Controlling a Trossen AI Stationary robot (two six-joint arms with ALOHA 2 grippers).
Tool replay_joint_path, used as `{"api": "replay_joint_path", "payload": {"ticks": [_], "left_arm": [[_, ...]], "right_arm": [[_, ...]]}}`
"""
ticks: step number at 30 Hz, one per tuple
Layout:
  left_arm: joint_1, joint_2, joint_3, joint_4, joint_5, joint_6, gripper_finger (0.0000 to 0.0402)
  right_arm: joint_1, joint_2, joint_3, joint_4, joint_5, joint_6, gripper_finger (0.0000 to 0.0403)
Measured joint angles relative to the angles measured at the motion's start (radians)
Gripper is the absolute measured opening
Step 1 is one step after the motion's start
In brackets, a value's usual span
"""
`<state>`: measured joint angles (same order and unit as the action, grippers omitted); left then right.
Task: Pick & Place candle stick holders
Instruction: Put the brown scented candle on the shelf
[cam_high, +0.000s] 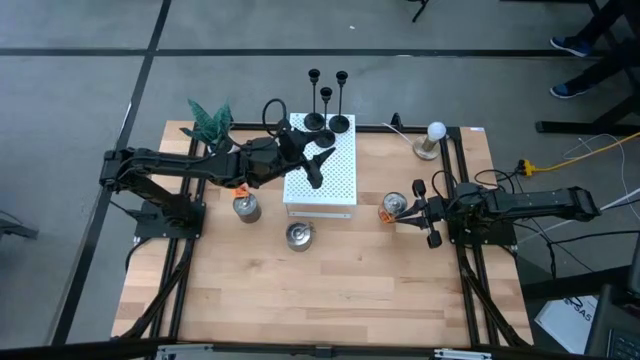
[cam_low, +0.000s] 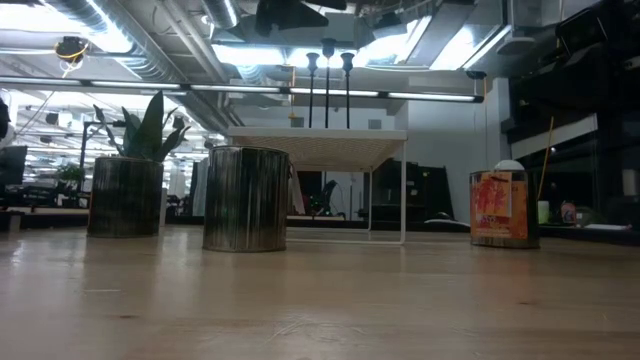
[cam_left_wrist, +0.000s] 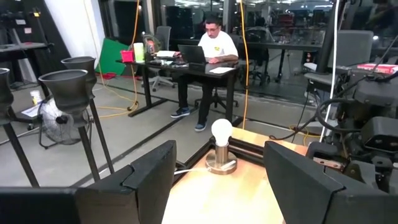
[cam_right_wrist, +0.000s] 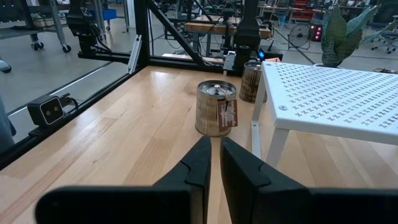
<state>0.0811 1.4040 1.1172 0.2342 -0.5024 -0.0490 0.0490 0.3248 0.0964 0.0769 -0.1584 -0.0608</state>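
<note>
Left arm over the white stand, jaws parted and empty; three holders upright at the stand's far edge.

The candle stick holders (cam_high: 328, 100) stand in a close group on the far end of the white perforated stand (cam_high: 335, 185), bases on its top, stems upright. The left gripper (cam_high: 315, 165) hovers above the stand, near the group but apart from it; the left wrist view shows its jaws released, nothing between them, with three holder cups (cam_left_wrist: 65, 84) just off to one side. The right gripper (cam_high: 432, 213) waits low over the worktop (cam_high: 330, 290) beside a tin (cam_high: 396, 205), jaws clenched on nothing. Judged step: between placements, or lining up on a holder. The next move calls for aligning on a stem without knocking its neighbours.
</note>
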Motion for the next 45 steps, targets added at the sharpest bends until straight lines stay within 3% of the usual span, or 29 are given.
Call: {"api": "replay_joint_path", "payload": {"ticks": [20,27,45], "left_arm": [[0.000,0.000,0.000,0.001,-0.001,-0.018,0.0239],[-0.002,0.000,0.000,0.001,0.095,-0.023,0.0239],[-0.003,0.000,0.000,0.001,0.164,-0.018,0.0239]], "right_arm": [[0.000,0.000,0.000,0.000,0.000,0.000,0.0039],[0.000,0.000,0.000,0.000,0.000,0.000,0.0039],[0.000,0.000,0.000,0.000,0.000,0.000,0.0039]]}}
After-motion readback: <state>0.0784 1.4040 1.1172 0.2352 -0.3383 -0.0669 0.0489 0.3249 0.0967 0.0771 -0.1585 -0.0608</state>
